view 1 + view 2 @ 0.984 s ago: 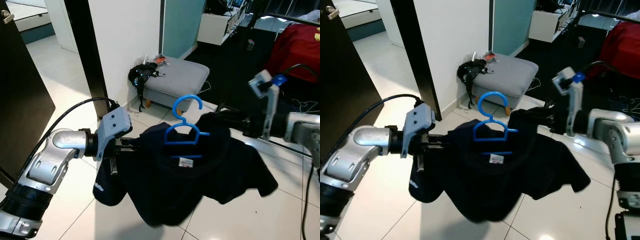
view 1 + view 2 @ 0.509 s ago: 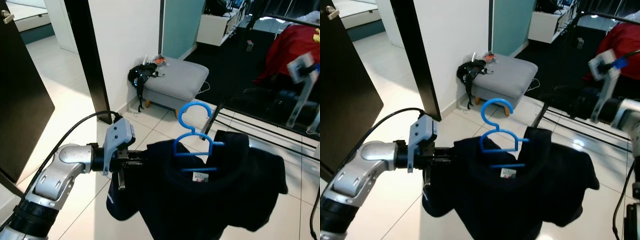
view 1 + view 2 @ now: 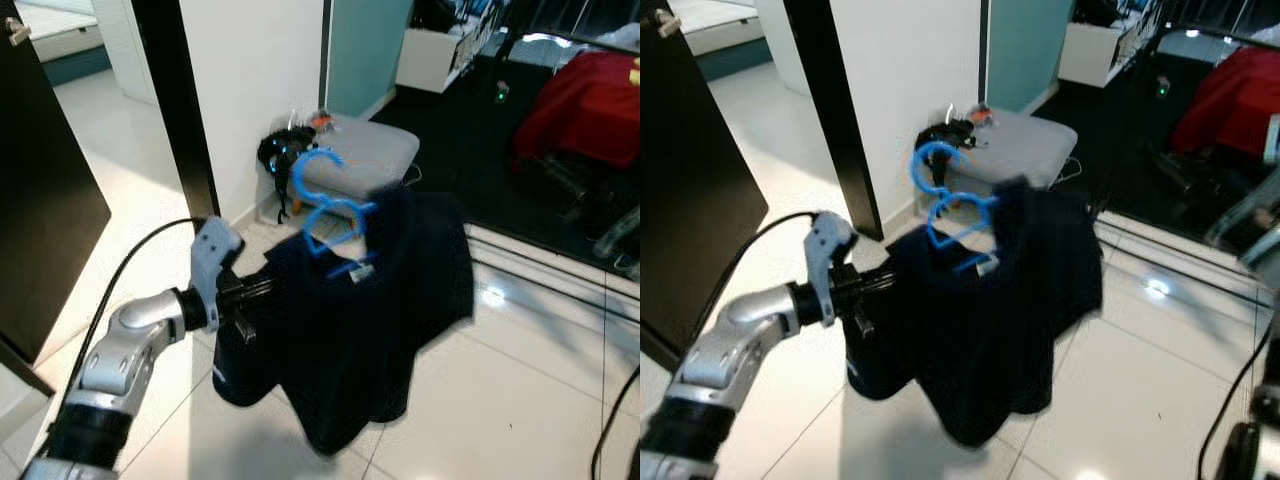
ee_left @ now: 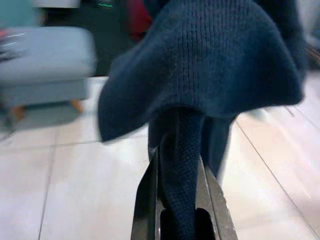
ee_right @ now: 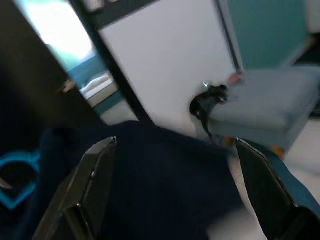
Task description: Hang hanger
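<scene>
Left end effector [image 4: 175, 210] was clenched on the dark navy knit garment [image 3: 350, 300] carrying the blue plastic hanger [image 3: 325, 205], held above the white tiled floor [image 3: 520, 400]; right end effector [image 5: 175, 185] was spread wide, empty

A blue plastic hanger [image 3: 322, 205] — tilted, hook up — carries a dark navy garment [image 3: 345, 320] above the floor.

I see a glossy white tiled floor [image 3: 520, 380]; on it stands 1 grey footstool [image 3: 372, 150], near the white wall [image 3: 250, 90].
</scene>
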`<state>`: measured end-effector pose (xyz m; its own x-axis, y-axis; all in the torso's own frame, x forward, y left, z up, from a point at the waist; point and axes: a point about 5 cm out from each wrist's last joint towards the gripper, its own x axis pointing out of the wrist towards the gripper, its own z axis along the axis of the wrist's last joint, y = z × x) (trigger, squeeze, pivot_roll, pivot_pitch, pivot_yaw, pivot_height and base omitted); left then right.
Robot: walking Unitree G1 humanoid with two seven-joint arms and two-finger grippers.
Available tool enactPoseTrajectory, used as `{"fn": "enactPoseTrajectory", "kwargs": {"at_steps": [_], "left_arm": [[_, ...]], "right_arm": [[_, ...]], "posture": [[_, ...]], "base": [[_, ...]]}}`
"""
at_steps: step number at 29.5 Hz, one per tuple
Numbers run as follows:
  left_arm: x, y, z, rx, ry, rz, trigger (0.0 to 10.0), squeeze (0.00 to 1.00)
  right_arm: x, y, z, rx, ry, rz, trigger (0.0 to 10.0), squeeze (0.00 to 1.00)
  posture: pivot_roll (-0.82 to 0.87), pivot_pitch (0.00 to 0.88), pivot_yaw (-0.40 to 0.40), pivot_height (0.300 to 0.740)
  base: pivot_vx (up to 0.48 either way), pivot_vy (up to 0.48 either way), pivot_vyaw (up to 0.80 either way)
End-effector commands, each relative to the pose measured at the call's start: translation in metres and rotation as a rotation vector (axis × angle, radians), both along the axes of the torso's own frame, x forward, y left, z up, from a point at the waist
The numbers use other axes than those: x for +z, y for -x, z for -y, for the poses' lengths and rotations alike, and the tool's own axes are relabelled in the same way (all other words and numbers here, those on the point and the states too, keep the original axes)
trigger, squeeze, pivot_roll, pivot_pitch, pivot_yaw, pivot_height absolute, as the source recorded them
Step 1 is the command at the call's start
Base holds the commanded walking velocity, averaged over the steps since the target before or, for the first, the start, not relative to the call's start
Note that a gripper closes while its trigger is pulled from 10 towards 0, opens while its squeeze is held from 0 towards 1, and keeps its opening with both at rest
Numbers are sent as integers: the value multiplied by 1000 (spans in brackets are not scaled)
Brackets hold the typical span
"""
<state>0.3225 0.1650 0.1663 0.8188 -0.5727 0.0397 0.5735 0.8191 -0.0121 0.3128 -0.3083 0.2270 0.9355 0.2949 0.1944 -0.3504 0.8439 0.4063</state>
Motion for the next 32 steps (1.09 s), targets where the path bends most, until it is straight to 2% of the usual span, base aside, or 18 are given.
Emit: {"fn": "enactPoseTrajectory", "kwargs": {"at_steps": [1,2,3,5,6,7,9,10,12,13,18,19,22,27,32], "left_arm": [[-4,1,-8,114,116,27,10000,0],[-10,3,-13,201,139,35,10000,0],[-10,3,-13,201,139,35,10000,0],[-24,6,-21,296,153,12,10000,0],[-24,6,-21,296,153,12,10000,0],[-38,11,-25,307,135,-16,10000,0],[-41,12,-25,305,131,-21,10000,0],[-45,14,-22,268,155,-50,10000,0],[-45,14,-22,268,155,-50,10000,0],[-42,16,-13,210,118,-31,10000,0],[-38,17,-4,156,80,-7,10000,0],[-39,18,1,143,26,13,10000,0],[-45,18,-1,166,-11,15,10000,0],[-60,23,-11,245,7,-35,10000,0],[-58,27,-13,264,-30,-3,10000,0]], "right_arm": [[-36,7,2,-74,-61,-107,10000,0],[-57,11,-3,-104,-99,-162,10000,0],[-57,11,-3,-104,-99,-162,10000,0],[-83,17,-12,-142,-131,-236,10000,0],[-83,17,-12,-142,-131,-236,10000,0],[-101,19,-20,-170,-153,-296,10000,0],[-105,19,-22,-177,-158,-308,10000,0],[-110,18,-29,-170,-136,-327,10000,0],[-110,18,-29,-170,-136,-327,10000,0],[-110,15,-36,-153,-125,-324,10000,0],[-108,13,-41,-147,-136,-316,10000,0],[-108,13,-45,-152,-144,-317,10000,0],[-112,13,-49,-158,-147,-327,10000,0],[-122,18,-57,-163,-141,-344,10000,0],[-127,20,-59,-185,-136,-347,10000,0]], "posture": [[-16,102,-34,740],[-16,101,-34,740],[-16,101,-34,740],[-18,101,-38,740],[-18,101,-38,740],[-22,98,-43,740],[-22,98,-43,740],[-22,96,-45,740],[-22,96,-45,740],[-17,89,-51,740],[-17,86,-53,740],[-20,82,-51,740],[-25,78,-48,740],[-30,79,-48,740],[-32,84,-51,740]], "base": [[0,0,-781],[0,0,-781],[0,0,-781],[0,0,-781],[0,0,-781],[0,0,-781],[0,0,-781],[0,0,-781],[0,0,-781],[0,0,-675],[0,0,-757],[0,0,-781],[0,0,-781],[0,0,-781],[0,0,-313]]}}
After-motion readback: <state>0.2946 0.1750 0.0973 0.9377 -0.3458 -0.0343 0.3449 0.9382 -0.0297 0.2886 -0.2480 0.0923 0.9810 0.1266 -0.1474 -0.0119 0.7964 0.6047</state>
